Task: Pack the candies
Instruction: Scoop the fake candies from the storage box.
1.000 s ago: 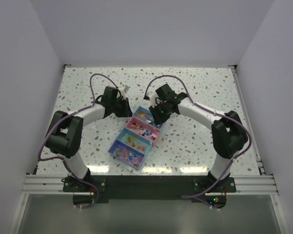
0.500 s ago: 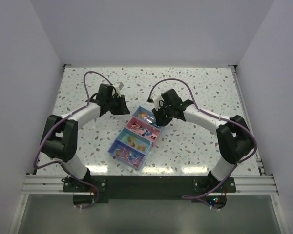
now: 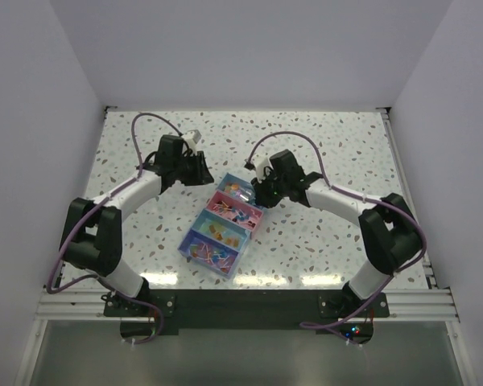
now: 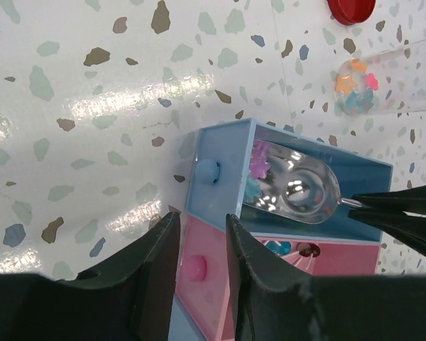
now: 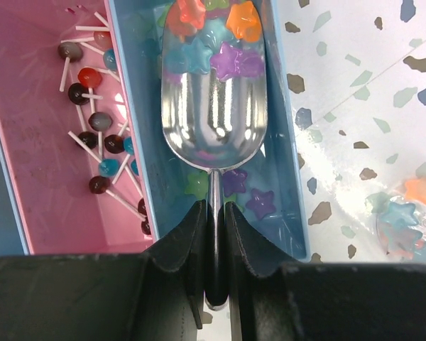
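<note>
Speckled table (image 3: 330,145), compartment tray (image 3: 188,238) at centre. Your right gripper (image 5: 214,213) clenched on scoop (image 5: 214,106) handle. Scoop lies in end blue compartment (image 5: 131,106), star candies (image 5: 227,60) at its lip, more on the floor. Your left gripper (image 4: 201,220) parted, empty, over tray edge. Step looks like loading scoop. Next: level it, lift it out with its candies.

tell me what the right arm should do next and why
Probably lift the scoop with its star candies out of the blue compartment: the right gripper is shut on its handle, the bowl lies inside that compartment, and the candies sit at its front lip.
</note>
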Available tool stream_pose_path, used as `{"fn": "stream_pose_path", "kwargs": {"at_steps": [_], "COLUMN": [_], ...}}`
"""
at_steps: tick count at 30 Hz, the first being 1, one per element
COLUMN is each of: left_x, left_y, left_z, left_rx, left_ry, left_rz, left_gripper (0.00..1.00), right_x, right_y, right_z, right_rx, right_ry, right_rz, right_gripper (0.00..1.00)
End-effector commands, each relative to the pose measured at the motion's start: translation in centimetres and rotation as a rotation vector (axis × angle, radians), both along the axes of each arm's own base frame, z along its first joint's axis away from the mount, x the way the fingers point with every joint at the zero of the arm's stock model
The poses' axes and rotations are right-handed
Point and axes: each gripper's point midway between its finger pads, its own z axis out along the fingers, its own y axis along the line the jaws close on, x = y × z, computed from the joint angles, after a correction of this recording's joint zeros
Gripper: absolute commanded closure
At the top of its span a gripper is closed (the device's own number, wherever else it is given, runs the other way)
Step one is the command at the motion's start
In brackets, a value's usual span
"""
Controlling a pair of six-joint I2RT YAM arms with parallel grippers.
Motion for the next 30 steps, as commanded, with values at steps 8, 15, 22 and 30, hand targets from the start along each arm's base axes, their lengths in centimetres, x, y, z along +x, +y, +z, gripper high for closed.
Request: {"fn": "stream_pose_path", "kwargs": {"at_steps": [8, 15, 22, 30], "left_x": [2.0, 2.5, 2.7, 2.7], "left_y": [1.4, 2.1, 2.9, 3.3], "left_z": [3.8, 5.1, 5.9, 5.5], "left_rx": [0.028, 0.042, 0.064, 0.080], "left_ry": [-0.128, -0.168, -0.205, -0.211], "left_rz": [0.052, 0.069, 0.093, 0.111], "left_gripper": [0.62, 0.60, 0.56, 0.54], "right_x": [1.9, 1.4, 0.5, 0.1], "right_y": [0.5, 0.0, -0.6, -0.4], "right_z": [7.1, 6.4, 6.3, 6.8], "right_rx": [0.127, 0.136, 0.167, 0.214], "right_ry": [-0.200, -0.202, -0.223, -0.254], "right_rz": [-0.004, 0.001, 0.006, 0.011], "right_gripper": [1.00, 1.00, 1.00, 1.00]}}
